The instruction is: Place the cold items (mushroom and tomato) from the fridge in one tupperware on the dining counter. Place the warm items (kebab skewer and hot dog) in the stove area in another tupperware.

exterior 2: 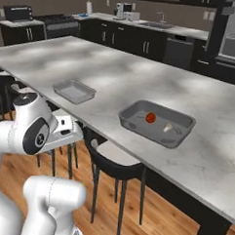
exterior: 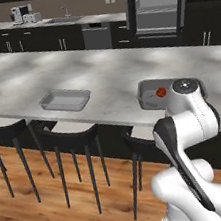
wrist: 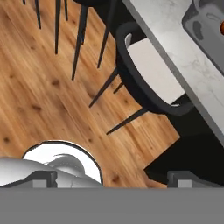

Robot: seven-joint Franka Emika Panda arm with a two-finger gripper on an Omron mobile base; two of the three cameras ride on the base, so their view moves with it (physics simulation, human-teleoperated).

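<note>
- Nearest, the white robot arm is folded low beside the counter. Its two-finger gripper (wrist: 111, 178) faces the wooden floor (wrist: 39, 87), with the dark fingertips (wrist: 43, 178) standing wide apart and nothing between them.
- Four black bar stools (exterior: 68, 134) line the near edge of the long grey marbled dining counter (exterior 2: 112, 70).
- Two containers sit on that counter, well apart. The nearer deep grey tupperware (exterior 2: 134, 121) holds one small red tomato (exterior 2: 150, 118) and one pale mushroom (exterior 2: 168, 127), so the cold half looks finished.
- The shallow clear tupperware (exterior 2: 74, 91) looks empty, so it seems meant for the kebab skewer and hot dog.
- Far behind stand the black stove (exterior 2: 63, 24) and the open steel fridge (exterior: 154, 4).
- Risk, as a judgement: when the base drives off towards the stove, the folded arm could clip a stool or the counter edge.
</note>
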